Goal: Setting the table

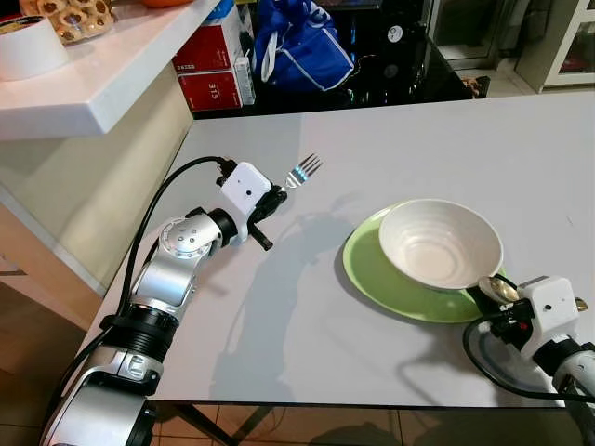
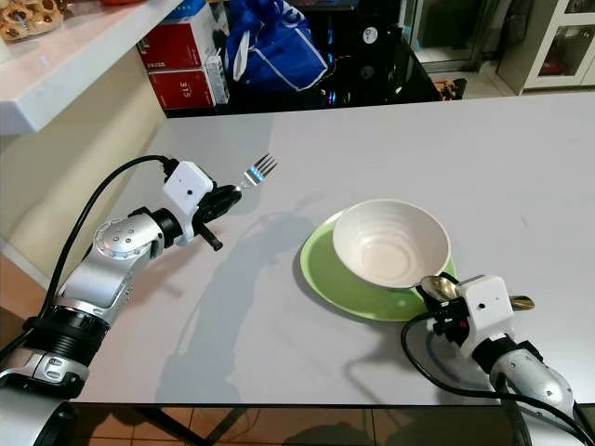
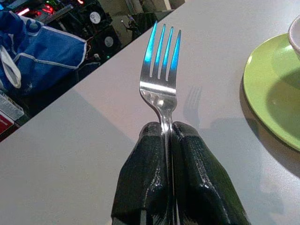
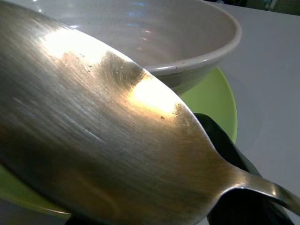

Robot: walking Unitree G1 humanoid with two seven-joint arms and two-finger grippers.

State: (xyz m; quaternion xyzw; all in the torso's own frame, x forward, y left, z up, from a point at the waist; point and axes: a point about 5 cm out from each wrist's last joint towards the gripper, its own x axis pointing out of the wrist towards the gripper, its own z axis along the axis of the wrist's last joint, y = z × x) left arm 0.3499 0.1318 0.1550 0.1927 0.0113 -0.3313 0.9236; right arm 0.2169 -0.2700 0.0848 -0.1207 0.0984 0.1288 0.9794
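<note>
I count: one fork [image 1: 304,171], one spoon [image 2: 441,287], one white bowl [image 1: 440,243], one green plate [image 1: 390,283], two red boxes [image 1: 212,65].

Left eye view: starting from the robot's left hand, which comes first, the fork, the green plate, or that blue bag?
1. Fork: pinched in the left hand itself, over the table.
2. Green plate: on the table, to that hand's right, under the white bowl.
3. Blue bag: beyond the table's far edge.
</note>
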